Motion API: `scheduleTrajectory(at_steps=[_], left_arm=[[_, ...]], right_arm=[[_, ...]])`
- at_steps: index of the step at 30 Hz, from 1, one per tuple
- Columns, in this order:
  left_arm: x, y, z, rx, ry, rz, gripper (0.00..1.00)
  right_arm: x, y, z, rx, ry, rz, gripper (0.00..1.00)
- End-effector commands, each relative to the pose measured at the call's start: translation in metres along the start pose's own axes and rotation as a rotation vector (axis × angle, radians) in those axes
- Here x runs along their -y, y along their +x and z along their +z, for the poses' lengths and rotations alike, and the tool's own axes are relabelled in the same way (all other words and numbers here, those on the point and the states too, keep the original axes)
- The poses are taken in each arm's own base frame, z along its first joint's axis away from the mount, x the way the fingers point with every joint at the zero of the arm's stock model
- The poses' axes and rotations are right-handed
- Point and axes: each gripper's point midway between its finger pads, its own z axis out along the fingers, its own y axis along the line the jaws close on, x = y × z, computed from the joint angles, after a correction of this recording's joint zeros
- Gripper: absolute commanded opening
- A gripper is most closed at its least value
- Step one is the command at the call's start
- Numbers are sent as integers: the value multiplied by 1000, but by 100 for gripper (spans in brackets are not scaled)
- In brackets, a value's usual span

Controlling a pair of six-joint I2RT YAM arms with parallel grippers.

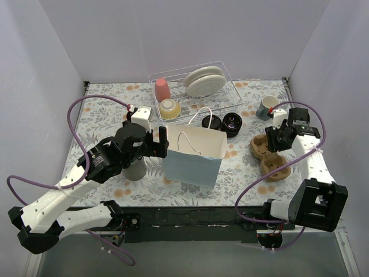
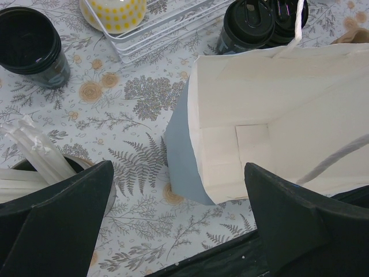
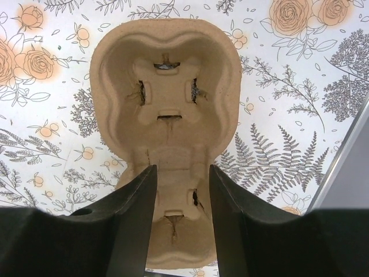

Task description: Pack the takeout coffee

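Two black lidded takeout coffee cups (image 1: 211, 122) (image 1: 233, 124) stand side by side behind the open paper bag (image 1: 196, 156); the left wrist view shows them at the top (image 2: 248, 23). A third black cup (image 2: 29, 43) stands at that view's top left. My left gripper (image 1: 159, 142) (image 2: 179, 225) is wide open and empty, hovering by the bag's (image 2: 277, 115) left edge. My right gripper (image 1: 272, 138) (image 3: 181, 219) is open and empty, its fingers to either side of the narrow waist of a brown pulp cup carrier (image 3: 167, 104) (image 1: 262, 145), just above it.
The pulp carrier's second hollow lies nearer the front. A grey utensil cup (image 1: 134, 170) holding straws (image 2: 34, 150) stands under my left arm. The wire dish rack (image 1: 230, 86) at the back holds a pink cup (image 1: 162, 89), plates (image 1: 203, 81) and a yellow bowl (image 1: 168, 108). A blue-grey mug (image 1: 268, 107) stands at back right.
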Motion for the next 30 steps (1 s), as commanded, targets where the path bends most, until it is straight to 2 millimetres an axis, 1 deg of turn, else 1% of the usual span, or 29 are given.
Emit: scheduleTrajectory(at_steps=[1,4,7,11,13,17,21,25,28,29,30], left_arm=[[-1,-11,-8,28,5,-9,98],[-2,-9,-7,26,5,-9,98],[-1,-8,-8,27,11,-12,98],[-2,-8,-9,27,7,-8,98],[-3,-9,-10,29,3,-8,98],[-5,-8,-11,36,5,-9,98],[-6,-4,-10,32,1,-7,98],[-8,-6,-11,38,-6,-7,98],[-8,-8,-12,44,-5,-8,98],[-9,-7,-12,43,-9,-8,98],[-9,-6,-12,40,-11,-5,98]], right_arm=[[5,-7,-8,23,22,-14,49],[1,-2,-2,22,6,-16,52],[-1,12,7,-36,-9,-8,53],[-5,16,12,-39,-24,-5,55],[-4,21,15,-57,-18,-2,56],[-6,21,19,-54,-35,0,56],[-8,26,24,-69,-45,2,56],[-9,28,27,-75,-57,4,56],[-11,26,27,-70,-67,2,53],[-11,27,27,-72,-66,0,50],[-9,24,25,-66,-60,-2,49]])
